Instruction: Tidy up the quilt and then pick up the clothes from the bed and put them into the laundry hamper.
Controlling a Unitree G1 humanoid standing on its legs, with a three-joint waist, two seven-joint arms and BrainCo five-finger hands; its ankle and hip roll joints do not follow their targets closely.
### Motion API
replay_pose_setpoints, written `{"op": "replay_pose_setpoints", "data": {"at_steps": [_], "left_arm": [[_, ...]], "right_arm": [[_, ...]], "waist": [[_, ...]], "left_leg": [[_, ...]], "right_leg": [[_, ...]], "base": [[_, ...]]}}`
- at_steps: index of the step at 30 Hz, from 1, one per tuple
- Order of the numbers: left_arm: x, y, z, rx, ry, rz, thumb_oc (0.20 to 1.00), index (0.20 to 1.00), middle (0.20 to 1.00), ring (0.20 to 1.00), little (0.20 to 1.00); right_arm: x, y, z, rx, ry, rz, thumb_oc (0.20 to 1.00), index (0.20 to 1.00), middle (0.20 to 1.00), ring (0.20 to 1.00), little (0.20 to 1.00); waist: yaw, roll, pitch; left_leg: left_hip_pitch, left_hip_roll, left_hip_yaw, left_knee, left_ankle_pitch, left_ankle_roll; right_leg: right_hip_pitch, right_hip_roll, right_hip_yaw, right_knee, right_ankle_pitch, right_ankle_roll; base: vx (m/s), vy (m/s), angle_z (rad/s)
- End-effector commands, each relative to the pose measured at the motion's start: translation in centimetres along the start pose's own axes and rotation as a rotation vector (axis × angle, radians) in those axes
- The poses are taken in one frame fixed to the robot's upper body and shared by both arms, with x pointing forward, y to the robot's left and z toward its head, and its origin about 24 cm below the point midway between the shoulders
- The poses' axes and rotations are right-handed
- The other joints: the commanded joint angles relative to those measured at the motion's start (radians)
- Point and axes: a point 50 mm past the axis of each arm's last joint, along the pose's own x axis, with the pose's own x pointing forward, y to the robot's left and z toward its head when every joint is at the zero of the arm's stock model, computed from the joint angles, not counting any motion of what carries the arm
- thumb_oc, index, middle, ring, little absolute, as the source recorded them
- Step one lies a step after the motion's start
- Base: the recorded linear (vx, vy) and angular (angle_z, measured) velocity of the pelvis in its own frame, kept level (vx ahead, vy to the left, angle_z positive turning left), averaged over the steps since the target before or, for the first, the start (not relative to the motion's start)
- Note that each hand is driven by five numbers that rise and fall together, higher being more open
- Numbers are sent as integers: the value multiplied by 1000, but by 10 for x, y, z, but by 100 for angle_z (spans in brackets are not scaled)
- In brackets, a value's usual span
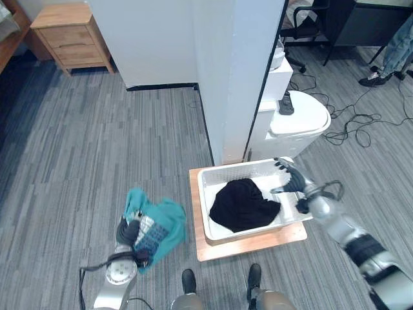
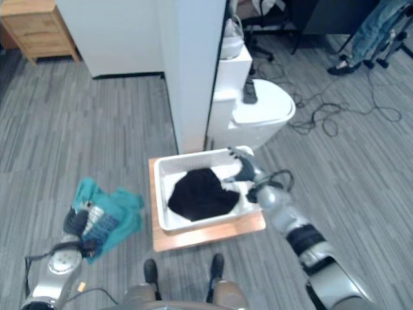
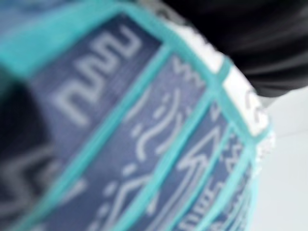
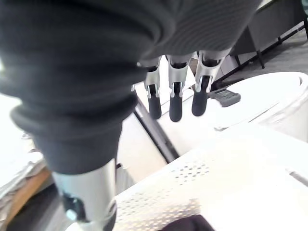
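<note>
Nearest us, our left hand (image 1: 127,230) has its fingers bunched into a teal garment (image 1: 158,223) with a blue-and-white patterned panel, hanging over the grey floor just left of the white laundry hamper (image 1: 210,200), which sits on a wooden board (image 1: 248,245). We judge the cloth light, limp and apt to trail, so it is best gripped by a gathered fold near its middle. Our right hand (image 1: 289,179) hovers with fingers straight and empty over the hamper's far corner, above a black garment (image 1: 242,205) already inside.
</note>
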Motion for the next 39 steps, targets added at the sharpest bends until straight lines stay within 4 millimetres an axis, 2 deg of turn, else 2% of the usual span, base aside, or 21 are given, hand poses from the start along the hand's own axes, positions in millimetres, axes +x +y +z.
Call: {"op": "replay_pose_setpoints", "data": {"at_steps": [1, 2, 5, 9, 10, 11, 15, 19, 20, 21, 23, 26, 27, 28, 29, 32, 33, 37, 39], "left_arm": [[20, 1, 56, 49, -290, -37, 200, 200, 200, 200, 200], [20, 1, 56, 49, -290, -37, 200, 200, 200, 200, 200], [17, -7, 100, -29, -479, -117, 200, 200, 200, 200, 200], [18, -16, 113, -27, -537, -165, 200, 200, 200, 200, 200], [20, -29, 126, 7, -584, -200, 200, 200, 200, 200, 200], [20, -40, 130, 5, -597, -226, 200, 200, 200, 200, 200], [26, -67, 137, 28, -601, -277, 200, 200, 200, 200, 200], [33, -93, 130, 74, -535, -306, 200, 200, 200, 200, 200], [35, -103, 119, 110, -481, -324, 200, 200, 200, 200, 200], [36, -103, 119, 111, -483, -324, 200, 200, 200, 200, 200], [38, -109, 107, 141, -427, -328, 200, 200, 200, 200, 200], [48, -110, 79, 256, -302, -270, 200, 200, 200, 200, 200], [48, -110, 79, 256, -303, -269, 200, 200, 200, 200, 200], [49, -110, 70, 278, -264, -263, 200, 200, 200, 200, 200], [51, -109, 61, 309, -223, -251, 1000, 1000, 1000, 1000, 1000], [54, -94, 38, 406, -117, -158, 1000, 1000, 1000, 1000, 1000], [54, -94, 37, 406, -116, -158, 1000, 1000, 1000, 1000, 1000], [48, -86, 17, 355, -18, -117, 1000, 1000, 1000, 1000, 1000], [44, -82, 15, 302, -9, -107, 1000, 1000, 1000, 1000, 1000]], "right_arm": [[-6, -24, -7, -96, -23, -92, 1000, 1000, 1000, 1000, 1000], [-7, -24, -7, -96, -23, -92, 1000, 1000, 1000, 1000, 1000], [-31, -34, -23, -109, 9, -127, 1000, 1000, 1000, 1000, 1000], [-37, -37, -31, -107, 41, -143, 1000, 1000, 1000, 1000, 1000], [-45, -39, -35, -96, 60, -170, 1000, 1000, 1000, 1000, 1000], [-50, -38, -37, -83, 69, -180, 1000, 1000, 1000, 1000, 1000], [-60, -33, -44, -35, 111, -203, 1000, 1000, 1000, 1000, 1000], [-68, -18, -47, 16, 147, -187, 1000, 1000, 1000, 1000, 1000], [-71, -6, -46, 39, 158, -162, 1000, 1000, 1000, 1000, 1000], [-71, -7, -46, 39, 158, -163, 1000, 1000, 1000, 1000, 1000], [-72, 3, -45, 55, 164, -141, 1000, 1000, 1000, 1000, 1000], [-72, 18, -42, 98, 176, -117, 1000, 1000, 1000, 1000, 1000], [-72, 18, -42, 98, 176, -117, 1000, 1000, 1000, 1000, 1000], [-72, 22, -42, 111, 183, -110, 1000, 1000, 1000, 1000, 1000], [-73, 25, -42, 121, 190, -103, 1000, 1000, 1000, 1000, 1000], [-80, 35, -46, 137, 216, -85, 1000, 1000, 1000, 1000, 1000], [-80, 35, -46, 137, 215, -85, 1000, 1000, 1000, 1000, 1000], [-85, 48, -50, 161, 253, -44, 1000, 1000, 1000, 1000, 1000], [-86, 56, -52, 175, 277, -17, 1000, 1000, 1000, 1000, 1000]], "waist": [[-13, 16, 1], [-13, 16, 0], [-62, 24, -19], [-82, 27, -27], [-107, 31, -35], [-120, 31, -37], [-160, 26, -40], [-194, 22, -38], [-208, 19, -33], [-205, 19, -37], [-216, 16, -27], [-222, 10, -10], [-222, 10, -11], [-223, 9, -9], [-224, 8, -8], [-221, 6, -6], [-222, 6, -7], [-211, 8, -11], [-200, 10, -14]], "left_leg": [[82, 49, 2, 0, -88, -42], [82, 49, 3, 0, -88, -42], [119, 47, 18, 0, -107, -39], [124, 44, 31, 0, -108, -37], [134, 43, 48, 0, -114, -35], [140, 44, 56, 0, -119, -34], [150, 43, 80, 0, -130, -31], [145, 43, 110, 0, -136, -29], [146, 45, 116, 0, -141, -30], [139, 45, 119, 0, -135, -30], [137, 46, 123, 0, -140, -31], [106, 49, 134, 0, -131, -34], [105, 49, 134, 0, -131, -34], [102, 50, 137, 0, -129, -35], [98, 52, 140, 0, -128, -36], [92, 56, 140, 0, -123, -40], [92, 56, 140, 0, -123, -40], [101, 60, 130, 0, -123, -43], [109, 61, 125, 0, -123, -44]], "right_leg": [[69, -56, 0, 6, -185, 91], [68, -56, 1, 6, -185, 91], [85, -56, 16, 6, -187, 95], [78, -57, 29, 6, -180, 98], [71, -56, 44, 6, -176, 99], [70, -56, 52, 6, -175, 101], [54, -54, 78, 6, -166, 109], [17, -49, 108, 6, -154, 115], [8, -47, 114, 6, -153, 118], [-1, -46, 118, 6, -147, 115], [-11, -44, 124, 6, -148, 118], [-52, -40, 135, 6, -137, 117], [-53, -40, 135, 6, -137, 117], [-59, -40, 135, 6, -135, 116], [-64, -40, 137, 6, -134, 116], [-67, -39, 132, 6, -135, 112], [-67, -39, 131, 6, -135, 112], [-47, -39, 118, 6, -142, 104], [-30, -39, 111, 6, -146, 101]], "base": [[0, 0, 0], [0, 0, 0], [28, -6, -6], [17, 15, -20], [39, 14, -33], [67, 11, -24], [26, -18, -30], [-15, -25, -30], [-39, -46, -40], [-15, -44, -31], [-23, -33, -22], [-76, -27, -12], [-55, -12, -9], [-18, -9, -9], [-24, -18, -8], [-6, -8, -1], [0, 0, 0], [17, -5, 4], [37, 5, 6]]}}
